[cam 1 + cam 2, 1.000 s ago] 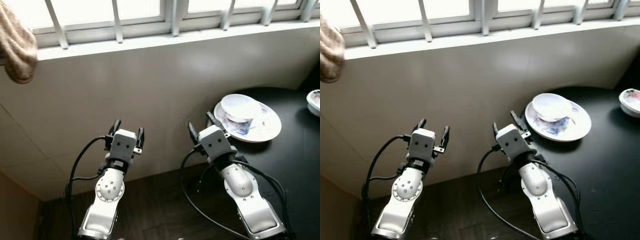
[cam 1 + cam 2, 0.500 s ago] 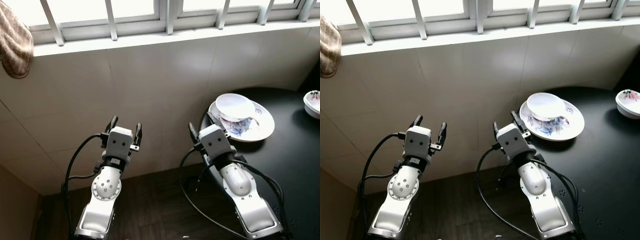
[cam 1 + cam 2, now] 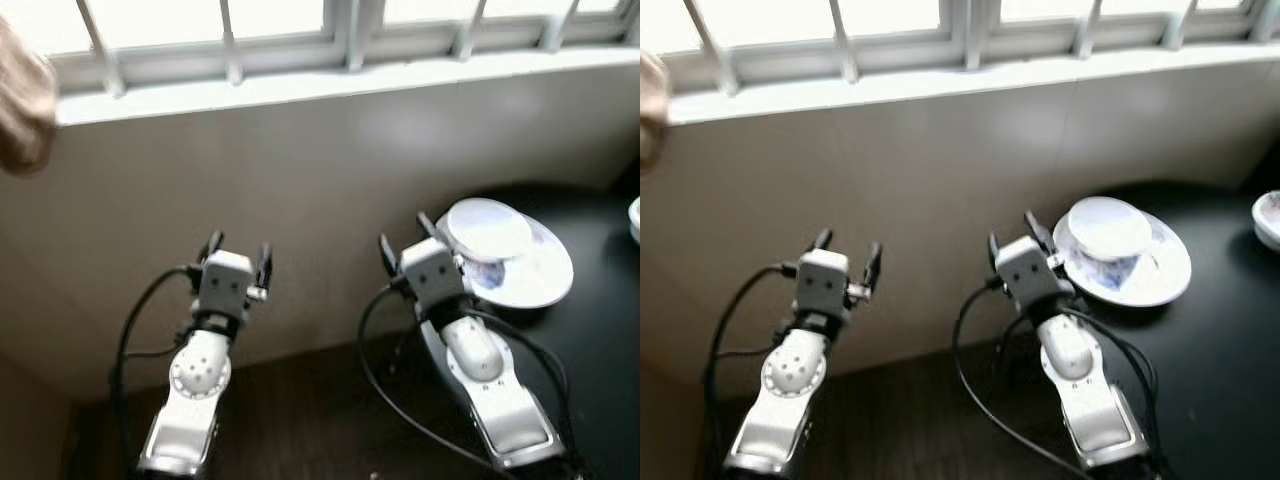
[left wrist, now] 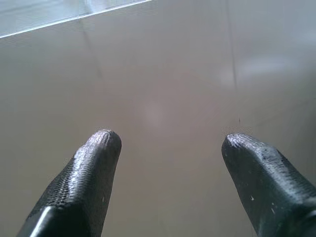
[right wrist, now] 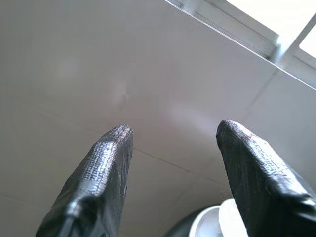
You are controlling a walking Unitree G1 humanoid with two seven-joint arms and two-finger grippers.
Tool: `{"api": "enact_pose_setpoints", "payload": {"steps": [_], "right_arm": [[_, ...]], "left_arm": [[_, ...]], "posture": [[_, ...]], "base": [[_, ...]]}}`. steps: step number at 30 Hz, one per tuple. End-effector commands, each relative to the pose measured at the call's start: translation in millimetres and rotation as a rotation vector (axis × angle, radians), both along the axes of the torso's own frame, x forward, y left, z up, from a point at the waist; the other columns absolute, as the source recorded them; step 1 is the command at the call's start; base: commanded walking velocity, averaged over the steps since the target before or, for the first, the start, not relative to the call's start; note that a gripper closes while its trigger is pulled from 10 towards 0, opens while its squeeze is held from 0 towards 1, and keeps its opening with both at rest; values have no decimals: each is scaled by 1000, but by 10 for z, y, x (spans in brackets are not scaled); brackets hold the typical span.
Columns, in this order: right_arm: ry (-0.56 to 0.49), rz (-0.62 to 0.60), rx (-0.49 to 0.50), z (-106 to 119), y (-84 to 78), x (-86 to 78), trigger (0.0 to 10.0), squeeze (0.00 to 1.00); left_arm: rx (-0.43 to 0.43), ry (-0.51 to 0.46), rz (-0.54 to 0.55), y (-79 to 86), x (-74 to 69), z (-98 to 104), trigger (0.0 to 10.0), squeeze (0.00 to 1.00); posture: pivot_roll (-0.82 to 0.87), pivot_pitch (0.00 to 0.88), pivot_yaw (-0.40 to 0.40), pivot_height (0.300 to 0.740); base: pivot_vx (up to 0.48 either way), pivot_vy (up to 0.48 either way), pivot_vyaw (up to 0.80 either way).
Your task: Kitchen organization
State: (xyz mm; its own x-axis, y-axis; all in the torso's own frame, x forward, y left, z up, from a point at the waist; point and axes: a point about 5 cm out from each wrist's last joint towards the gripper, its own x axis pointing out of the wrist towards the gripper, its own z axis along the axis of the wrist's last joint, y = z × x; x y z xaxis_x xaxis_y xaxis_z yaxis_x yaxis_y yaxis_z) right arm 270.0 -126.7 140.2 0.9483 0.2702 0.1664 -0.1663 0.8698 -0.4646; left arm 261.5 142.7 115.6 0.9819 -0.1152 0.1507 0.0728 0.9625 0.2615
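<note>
Left gripper: the left gripper (image 3: 237, 249) was held up in the air, facing the pale tiled wall (image 3: 300, 170). Its two black fingers (image 4: 84, 182) were spread apart with nothing between them.

Right gripper: the right gripper (image 3: 404, 234) was also up in the air, pointing at the same wall. Its fingers (image 5: 98, 173) were spread apart too, and they held nothing.

Bowl: a small white bowl (image 3: 488, 227) sat on a plate, just to the right of the right gripper and a little past it. The gripper was near it but not touching.

Plate: the white plate (image 3: 545, 280) had some blue marks on it. It lay on the black table, near the table's edge.

Table: the black table (image 3: 600, 360) was on the right side, under and beside the right arm.

Other dish: one more white dish (image 3: 1268, 218) sat far off to the right on the table, well apart from both grippers.

Window: a window with white bars (image 3: 350, 30) ran along the top of the wall, ahead of both grippers.

Cloth: a brown cloth (image 3: 22, 120) hung far to the left of the left gripper. It looked blurry.

Floor: the dark floor (image 3: 300, 420) lay below both arms.
</note>
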Motion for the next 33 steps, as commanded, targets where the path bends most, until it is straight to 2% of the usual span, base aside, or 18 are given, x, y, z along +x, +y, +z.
{"api": "enact_pose_setpoints", "payload": {"steps": [1,12,13,14,16,17,18,19,20,21,22,23,24,25,26,27,30,33], "right_arm": [[-8,-13,0,16,-46,8,10000,0],[-21,-46,28,51,-95,25,10000,0],[-24,-114,75,81,-192,61,10000,0],[-24,-114,75,81,-192,61,10000,0],[-17,-205,142,101,-336,106,10000,0],[-17,-205,142,101,-336,106,10000,0],[-19,-280,186,119,-459,132,10000,0],[-19,-280,186,119,-459,132,10000,0],[-23,-391,238,137,-627,151,10000,0],[-23,-391,238,137,-627,151,10000,0],[0,-592,360,109,-940,146,10000,0],[16,-652,406,81,-1035,134,10000,0],[16,-652,406,81,-1035,134,10000,0],[28,-719,434,46,-1183,112,10000,0],[28,-719,434,46,-1183,112,10000,0],[51,-765,487,7,-1291,96,10000,0],[51,-765,487,7,-1291,96,10000,0],[99,-801,552,-57,-1357,82,10000,0]], "left_arm": [[-12,-17,-24,-65,-1,41,10000,0],[-15,-21,-26,-71,-1,45,10000,0],[-17,-21,-27,-75,1,47,10000,0],[-17,-21,-27,-75,1,47,10000,0],[-20,-24,-28,-81,4,52,10000,0],[-20,-24,-28,-81,4,52,10000,0],[-23,-25,-29,-84,5,54,10000,0],[-23,-25,-29,-84,5,54,10000,0],[-24,-25,-30,-86,6,53,10000,0],[-24,-25,-30,-86,6,53,10000,0],[-22,-22,-31,-89,10,47,10000,0],[-20,-21,-31,-89,11,46,10000,0],[-20,-21,-31,-89,11,46,10000,0],[-19,-20,-30,-88,13,43,10000,0],[-19,-20,-30,-88,13,43,10000,0],[-18,-19,-31,-88,15,40,10000,0],[-18,-19,-31,-88,15,40,10000,0],[-17,-19,-33,-95,19,36,10000,0]], "posture": [[-147,0,-3,740],[-153,0,0,740],[-152,0,1,740],[-152,0,1,740],[-151,0,2,740],[-151,0,2,740],[-152,0,2,740],[-152,0,2,740],[-152,0,2,740],[-152,0,2,740],[-154,0,3,740],[-154,0,3,740],[-154,0,3,740],[-154,0,6,740],[-154,0,6,740],[-154,0,8,740],[-154,0,8,740],[-154,0,8,740]], "base": [[296,0,0],[238,0,0],[0,0,0],[0,0,0],[0,0,0],[0,0,0],[0,0,0],[0,0,0],[0,0,0],[0,0,0],[0,0,0],[0,0,0],[0,0,0],[0,0,0],[0,0,0],[0,0,0],[0,0,0],[0,0,-533]]}}
